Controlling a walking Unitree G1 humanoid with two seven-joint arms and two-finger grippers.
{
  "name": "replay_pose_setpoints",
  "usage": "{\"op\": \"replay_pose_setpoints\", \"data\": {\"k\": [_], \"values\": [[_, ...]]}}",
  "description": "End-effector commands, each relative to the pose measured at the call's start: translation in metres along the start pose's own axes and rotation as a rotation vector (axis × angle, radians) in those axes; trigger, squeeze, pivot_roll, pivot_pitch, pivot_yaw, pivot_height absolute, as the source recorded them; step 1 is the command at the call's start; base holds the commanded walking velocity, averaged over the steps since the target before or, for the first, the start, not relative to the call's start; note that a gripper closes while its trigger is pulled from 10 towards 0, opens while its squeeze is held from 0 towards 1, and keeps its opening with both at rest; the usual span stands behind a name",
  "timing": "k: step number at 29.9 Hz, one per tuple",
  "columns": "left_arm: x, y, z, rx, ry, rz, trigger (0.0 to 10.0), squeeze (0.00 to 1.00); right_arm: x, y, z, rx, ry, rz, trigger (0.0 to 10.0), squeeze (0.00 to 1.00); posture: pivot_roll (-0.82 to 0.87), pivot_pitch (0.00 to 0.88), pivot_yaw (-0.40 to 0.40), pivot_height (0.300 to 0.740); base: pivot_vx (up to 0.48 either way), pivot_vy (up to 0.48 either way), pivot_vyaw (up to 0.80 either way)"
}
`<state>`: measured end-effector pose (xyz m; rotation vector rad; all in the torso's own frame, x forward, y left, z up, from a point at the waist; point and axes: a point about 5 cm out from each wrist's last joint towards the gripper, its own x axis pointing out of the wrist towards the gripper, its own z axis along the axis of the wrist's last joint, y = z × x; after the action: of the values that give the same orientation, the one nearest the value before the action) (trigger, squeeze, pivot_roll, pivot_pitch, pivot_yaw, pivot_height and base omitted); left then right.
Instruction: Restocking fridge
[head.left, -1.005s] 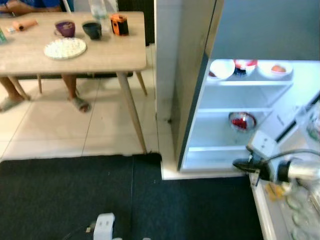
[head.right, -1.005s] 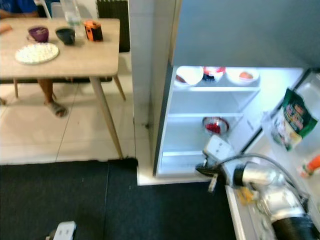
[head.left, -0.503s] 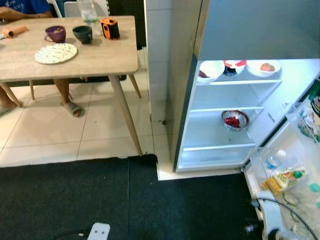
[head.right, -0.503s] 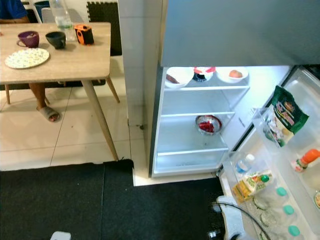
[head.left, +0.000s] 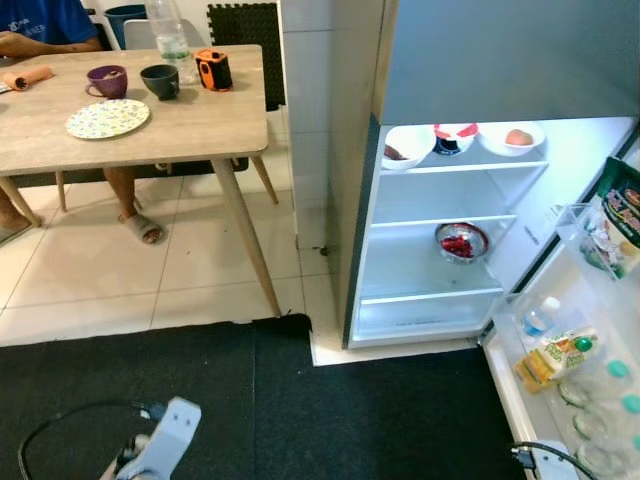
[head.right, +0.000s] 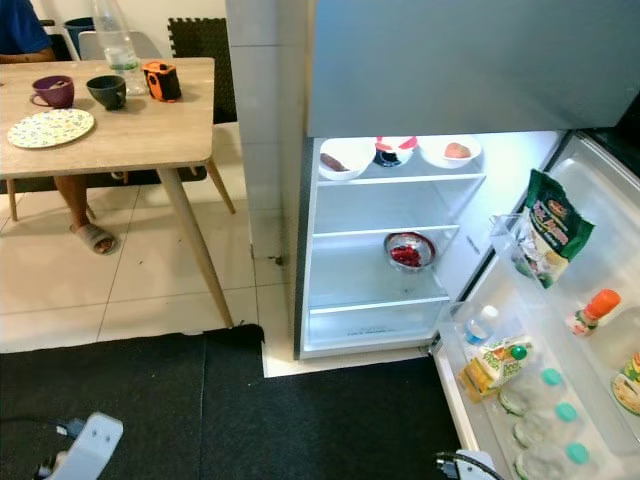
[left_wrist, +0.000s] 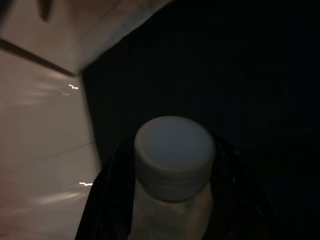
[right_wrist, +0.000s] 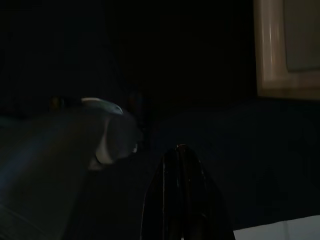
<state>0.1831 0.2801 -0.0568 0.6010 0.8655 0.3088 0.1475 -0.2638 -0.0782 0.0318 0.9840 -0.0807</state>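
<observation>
Change: right arm lowered from fridge (head.right: 400, 250) front.
Left gripper (left_wrist: 172, 200): fingers clasp bottle (left_wrist: 172, 165) neck.
Right gripper (right_wrist: 182, 165): closed, empty.
Handling: rigid, smooth, probably slippery; grip below cap.

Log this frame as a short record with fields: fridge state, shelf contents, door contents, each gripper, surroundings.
fridge: door open, interior lit
top shelf: three white bowls
middle shelf: metal bowl of red food
door rack: green bag, small water bottle, juice carton
left gripper: shut on a white-capped bottle
right gripper: fingers together, nothing between them
surroundings: wooden table with plate and cups; seated person
</observation>
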Motion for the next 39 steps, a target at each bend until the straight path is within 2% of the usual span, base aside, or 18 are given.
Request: {"op": "replay_pose_setpoints", "data": {"k": [1,2,6,8,9,13,17,26,39], "values": [[-0.002,-0.010,0.003,-0.171,0.020,-0.038,10.0,0.00,-0.004,-0.003,-0.021,0.031,0.060,-0.041,10.0,0.00,-0.11,0.111,-0.012,0.740,0.000,0.000,-0.80],[-0.003,-0.017,0.005,-0.238,0.028,-0.076,10.0,0.00,-0.005,-0.004,-0.026,0.036,0.073,-0.053,10.0,0.00,-0.11,0.111,-0.012,0.740,0.000,0.000,-0.80],[-0.004,-0.019,0.006,-0.236,0.027,-0.085,10.0,0.00,-0.006,-0.004,-0.028,0.036,0.079,-0.056,10.0,0.00,-0.11,0.111,-0.012,0.740,0.000,0.000,-0.80],[-0.007,-0.029,0.004,-0.235,0.030,-0.135,10.0,0.00,-0.007,-0.004,-0.031,0.039,0.087,-0.065,10.0,0.00,-0.12,0.116,-0.012,0.740,0.000,0.000,-0.80],[-0.011,-0.038,-0.002,-0.247,0.050,-0.189,10.0,0.00,-0.007,-0.004,-0.034,0.040,0.094,-0.068,10.0,0.00,-0.12,0.116,-0.012,0.740,0.000,0.000,-0.80],[-0.015,-0.045,-0.011,-0.249,0.075,-0.225,10.0,0.00,-0.008,-0.004,-0.036,0.042,0.102,-0.068,10.0,0.00,-0.12,0.116,-0.012,0.740,0.000,0.000,-0.80],[-0.025,-0.055,-0.030,-0.195,0.114,-0.281,10.0,0.00,-0.007,-0.001,-0.038,0.046,0.110,-0.063,10.0,0.00,-0.12,0.117,-0.014,0.740,0.000,0.000,-0.80],[-0.028,-0.057,-0.037,-0.190,0.129,-0.309,10.0,0.00,-0.006,-0.001,-0.034,0.040,0.101,-0.057,10.0,0.00,-0.12,0.116,-0.014,0.740,0.000,0.000,-0.80],[-0.027,-0.061,-0.028,-0.197,0.113,-0.342,10.0,0.00,-0.005,0.002,-0.030,0.032,0.085,-0.037,10.0,0.00,-0.12,0.114,-0.015,0.740,0.000,0.000,-0.80]]}}
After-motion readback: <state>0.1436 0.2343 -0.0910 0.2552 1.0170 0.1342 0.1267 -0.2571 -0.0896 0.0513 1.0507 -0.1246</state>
